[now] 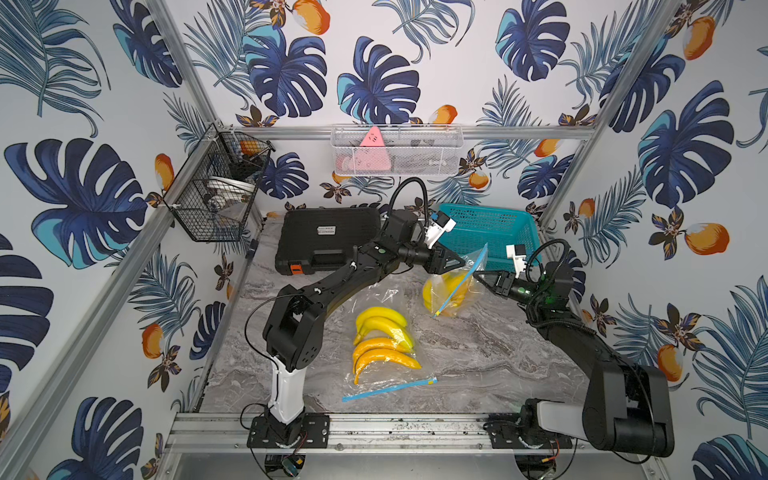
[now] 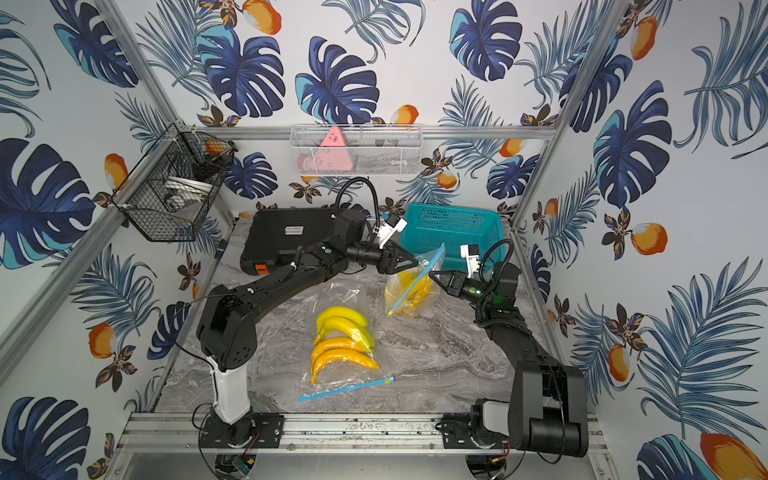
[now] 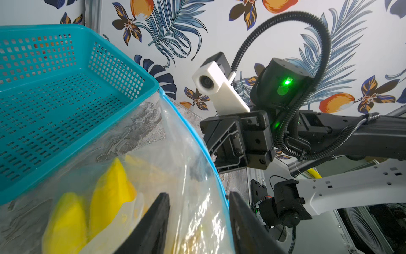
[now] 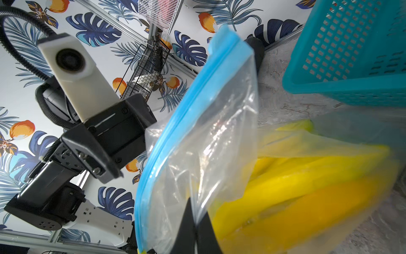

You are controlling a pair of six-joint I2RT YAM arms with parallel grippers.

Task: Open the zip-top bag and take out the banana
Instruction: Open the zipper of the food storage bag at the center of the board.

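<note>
My right gripper [image 4: 195, 212] is pinching the clear wall of the zip-top bag [image 1: 451, 291], holding its top up above the table [image 1: 478, 353] just in front of the teal basket [image 1: 490, 232]. My left gripper [image 3: 198, 199] is standing with its 2 fingers [image 3: 153, 220] parted, straddling the bag's blue zip edge [image 3: 197, 140], and the bananas [image 4: 296, 198] are sitting inside the bag.

Teal basket [image 1: 498, 232] crowding just behind raised bag [image 1: 453, 291], black case [image 1: 324, 237] back-left; second banana bag [image 1: 384, 345] mid-table, open tabletop [image 1: 498, 365] front-right
</note>
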